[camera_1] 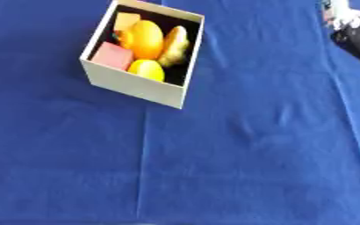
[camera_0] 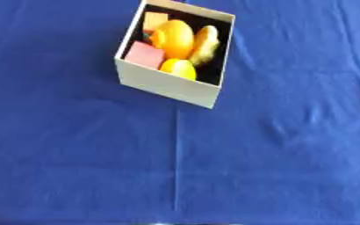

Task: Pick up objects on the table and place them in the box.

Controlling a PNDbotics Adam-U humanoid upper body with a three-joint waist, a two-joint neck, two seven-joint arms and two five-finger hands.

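Box [camera_0: 167, 85] near the surface's far edge holds orange, yellow and pink items; blue surface [camera_0: 214, 176] otherwise bare. One hand partly visible, state unknown. Task looks finished; nothing left to pick.

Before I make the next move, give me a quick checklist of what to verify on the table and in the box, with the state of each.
1. Box upright, opening facing up: ok.
2. Objects inside the box: ok; a large orange item, a yellow round one, a pink block, a tan block and a yellowish-brown piece all sit within the walls.
3. Objects left on the blue cloth: none visible in either eye view, so nothing to pick up.
4. Robot hands visible: partly; one shows in the right eye view.
5. Dark and white shape at the right eye view's upper right edge: apparently a robot hand.
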